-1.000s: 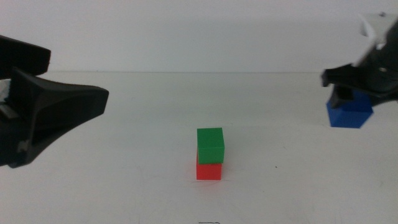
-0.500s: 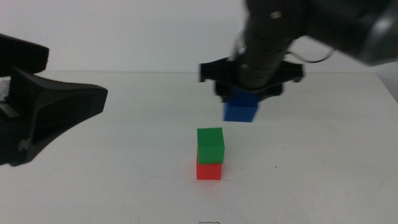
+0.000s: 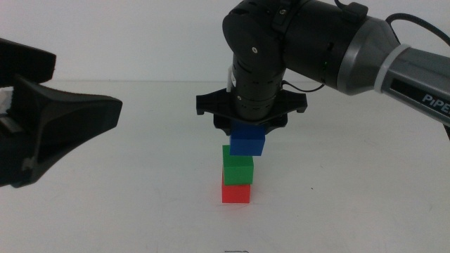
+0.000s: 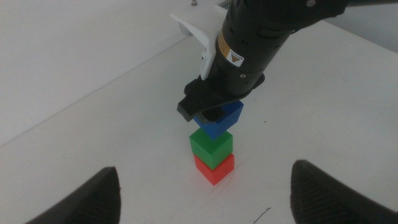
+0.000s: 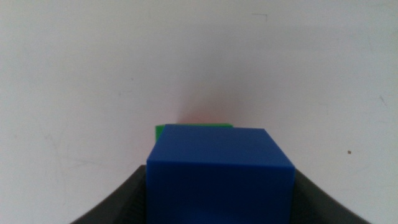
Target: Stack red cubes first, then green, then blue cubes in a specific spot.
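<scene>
Right gripper (image 3: 247, 128) clamped on blue cube (image 3: 247, 141), cube held between jaws, carried over stack. Green cube (image 3: 238, 166) directly below jaws, seated on red cube (image 3: 236, 192); red cube on white table (image 3: 140, 204). Blue cube sits slightly off-centre over green, touching or just above: cannot tell. Left gripper (image 4: 205, 193) waits well aside, jaws spread wide, empty. Judgement: final placement in hand. Square blue cube's edges to green, lower gently, release only once seated; sideways nudge could topple stack.
</scene>
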Robot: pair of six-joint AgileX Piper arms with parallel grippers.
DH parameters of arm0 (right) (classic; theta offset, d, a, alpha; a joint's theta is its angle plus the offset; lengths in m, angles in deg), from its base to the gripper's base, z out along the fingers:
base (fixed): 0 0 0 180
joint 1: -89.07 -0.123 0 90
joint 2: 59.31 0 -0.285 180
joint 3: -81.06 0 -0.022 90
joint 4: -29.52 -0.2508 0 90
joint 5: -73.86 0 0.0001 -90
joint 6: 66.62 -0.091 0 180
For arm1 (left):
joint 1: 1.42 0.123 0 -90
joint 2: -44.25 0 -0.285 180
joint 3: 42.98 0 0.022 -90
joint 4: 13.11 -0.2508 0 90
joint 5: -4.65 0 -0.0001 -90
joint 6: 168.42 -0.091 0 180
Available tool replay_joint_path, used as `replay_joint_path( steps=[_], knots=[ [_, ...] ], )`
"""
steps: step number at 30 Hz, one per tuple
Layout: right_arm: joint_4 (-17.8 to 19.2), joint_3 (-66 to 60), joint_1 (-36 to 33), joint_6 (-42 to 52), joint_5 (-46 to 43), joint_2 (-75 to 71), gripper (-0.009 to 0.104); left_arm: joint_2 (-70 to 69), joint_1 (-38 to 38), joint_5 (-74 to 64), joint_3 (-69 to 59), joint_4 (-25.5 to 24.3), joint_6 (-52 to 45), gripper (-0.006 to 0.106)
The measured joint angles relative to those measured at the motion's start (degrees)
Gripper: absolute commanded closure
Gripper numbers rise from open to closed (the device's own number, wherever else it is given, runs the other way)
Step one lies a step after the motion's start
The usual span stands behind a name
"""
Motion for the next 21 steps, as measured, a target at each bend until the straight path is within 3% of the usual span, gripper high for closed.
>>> replay_joint_path(
  steps=[21],
  knots=[
    [0.4,0.3,-0.9,0.0,-0.1,3.3,0.096,0.0,0.0,0.0,0.0,-0.2,0.0,0.007]
  ],
)
